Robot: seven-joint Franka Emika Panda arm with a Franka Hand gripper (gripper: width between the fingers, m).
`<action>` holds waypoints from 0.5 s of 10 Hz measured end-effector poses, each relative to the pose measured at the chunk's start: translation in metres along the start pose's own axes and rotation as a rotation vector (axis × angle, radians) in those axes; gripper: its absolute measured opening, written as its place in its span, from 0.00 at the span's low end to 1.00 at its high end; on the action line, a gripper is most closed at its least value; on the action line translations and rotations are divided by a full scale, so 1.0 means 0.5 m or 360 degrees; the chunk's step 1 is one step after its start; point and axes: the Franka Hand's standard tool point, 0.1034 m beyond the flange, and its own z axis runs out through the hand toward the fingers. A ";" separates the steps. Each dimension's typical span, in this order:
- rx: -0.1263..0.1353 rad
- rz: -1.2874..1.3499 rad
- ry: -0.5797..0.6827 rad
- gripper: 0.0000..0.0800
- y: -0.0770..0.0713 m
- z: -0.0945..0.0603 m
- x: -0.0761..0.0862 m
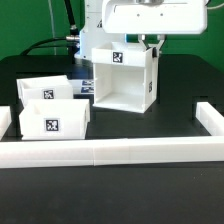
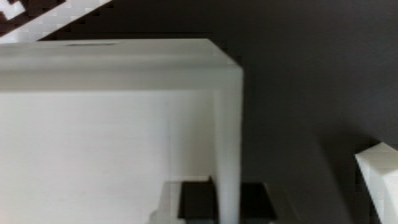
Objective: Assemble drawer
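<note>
The large white open-fronted case [image 1: 122,80] stands upright at the table's middle, a tag on its upper front. My gripper [image 1: 151,44] comes down from above onto the case's top edge on the exterior view's right. In the wrist view the case's thin side wall [image 2: 228,120] runs between my two dark fingers [image 2: 199,200], which press on it from both sides at the gripper [image 2: 228,200]. Two smaller trays sit at the exterior view's left, one in front [image 1: 55,118] and one behind it [image 1: 45,90], both tagged and apart from the case.
A long low white rail [image 1: 120,152] runs along the front and turns back at both ends; one end shows in the wrist view [image 2: 377,170]. Black cables and the arm's base stand behind the case.
</note>
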 end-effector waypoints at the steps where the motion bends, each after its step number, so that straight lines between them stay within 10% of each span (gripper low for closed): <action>1: 0.0000 0.0000 0.0000 0.05 0.000 0.000 0.000; 5: 0.0000 0.0000 0.0000 0.05 0.000 0.000 0.000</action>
